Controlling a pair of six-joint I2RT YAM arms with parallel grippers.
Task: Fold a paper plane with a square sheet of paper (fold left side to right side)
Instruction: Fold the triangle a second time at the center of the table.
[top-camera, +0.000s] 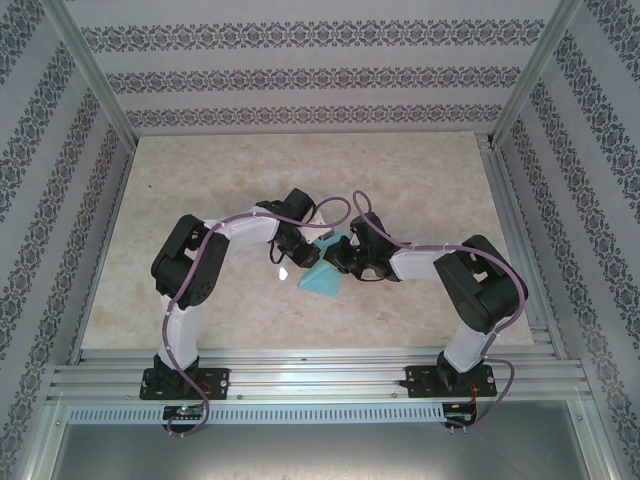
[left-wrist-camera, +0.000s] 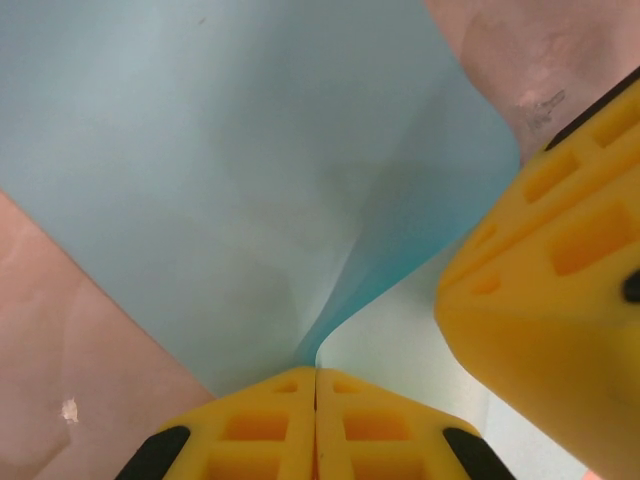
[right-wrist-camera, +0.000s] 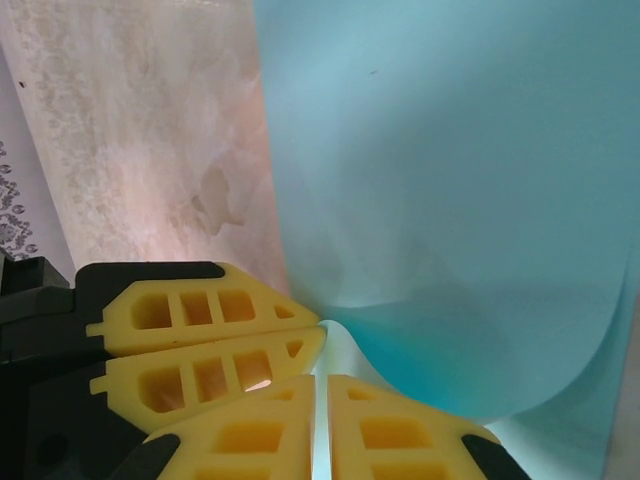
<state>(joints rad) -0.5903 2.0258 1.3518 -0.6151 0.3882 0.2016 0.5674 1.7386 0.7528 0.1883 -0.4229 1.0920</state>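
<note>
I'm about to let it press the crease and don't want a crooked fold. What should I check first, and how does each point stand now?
1. Left gripper pinches the square sheet of paper: ok, fingers shut on it.
2. Right gripper pinches it too: ok.
3. Gap between the two grippers: cannot tell; they sit very close.
4. Sheet edges lined up: cannot tell, hidden.
5. Fold lying flat on the table: not ok, the sheet curves up, uncreased.
</note>
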